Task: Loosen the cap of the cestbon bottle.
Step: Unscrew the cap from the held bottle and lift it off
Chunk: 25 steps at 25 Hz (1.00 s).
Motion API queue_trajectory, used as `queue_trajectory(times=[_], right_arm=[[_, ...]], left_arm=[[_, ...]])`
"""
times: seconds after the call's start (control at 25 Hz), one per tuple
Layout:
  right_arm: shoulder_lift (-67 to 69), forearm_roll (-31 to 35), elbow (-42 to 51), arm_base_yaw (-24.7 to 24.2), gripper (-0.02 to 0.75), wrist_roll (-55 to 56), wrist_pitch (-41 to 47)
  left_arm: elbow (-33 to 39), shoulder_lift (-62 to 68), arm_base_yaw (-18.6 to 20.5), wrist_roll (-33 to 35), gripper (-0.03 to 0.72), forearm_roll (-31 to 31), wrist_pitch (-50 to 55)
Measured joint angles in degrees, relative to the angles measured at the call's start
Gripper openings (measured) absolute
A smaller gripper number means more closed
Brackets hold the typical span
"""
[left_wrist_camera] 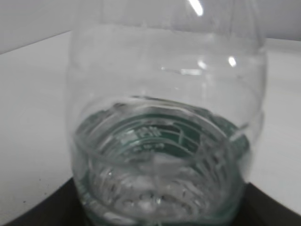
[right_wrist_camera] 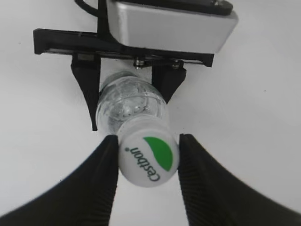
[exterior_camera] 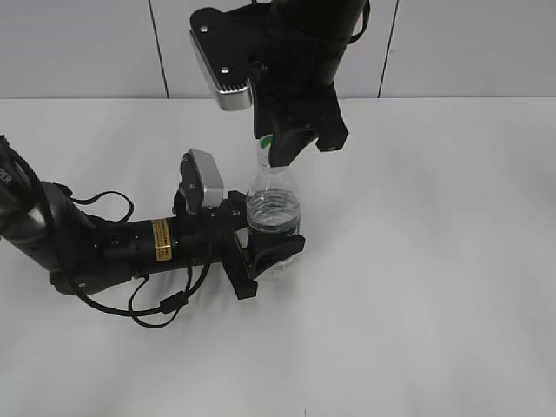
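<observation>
The cestbon bottle stands upright on the white table, clear plastic with a dark green label band. My left gripper is shut on the bottle's lower body from the left; the bottle fills the left wrist view. The white cap with its green leaf mark sits on the bottle's neck. My right gripper comes down from above and its two black fingers press both sides of the cap. In the exterior view the cap is mostly hidden by the right gripper.
The white table spreads all around the bottle. A grey wall runs along the back. The left arm lies low across the table's left side with loose black cables beside it.
</observation>
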Motion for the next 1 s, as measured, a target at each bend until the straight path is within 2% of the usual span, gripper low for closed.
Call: queue_trajectory(times=[0.12, 0.4, 0.64, 0.84, 1.0], right_arm=[[0.0, -0.1, 0.0, 0.0, 0.361, 1.6, 0.0], [0.0, -0.3, 0.0, 0.0, 0.407, 4.8, 0.0], [0.0, -0.3, 0.0, 0.0, 0.552, 12.0, 0.0], [0.0, -0.1, 0.0, 0.0, 0.575, 19.7, 0.0], [0.0, 0.9, 0.0, 0.0, 0.576, 31.5, 0.0]], left_arm=[[0.0, 0.0, 0.0, -0.1, 0.41, 0.0, 0.0], [0.0, 0.0, 0.0, -0.1, 0.41, 0.0, 0.0], [0.0, 0.0, 0.0, -0.1, 0.41, 0.0, 0.0], [0.0, 0.0, 0.0, -0.1, 0.41, 0.0, 0.0], [0.0, 0.0, 0.0, -0.1, 0.41, 0.0, 0.0]])
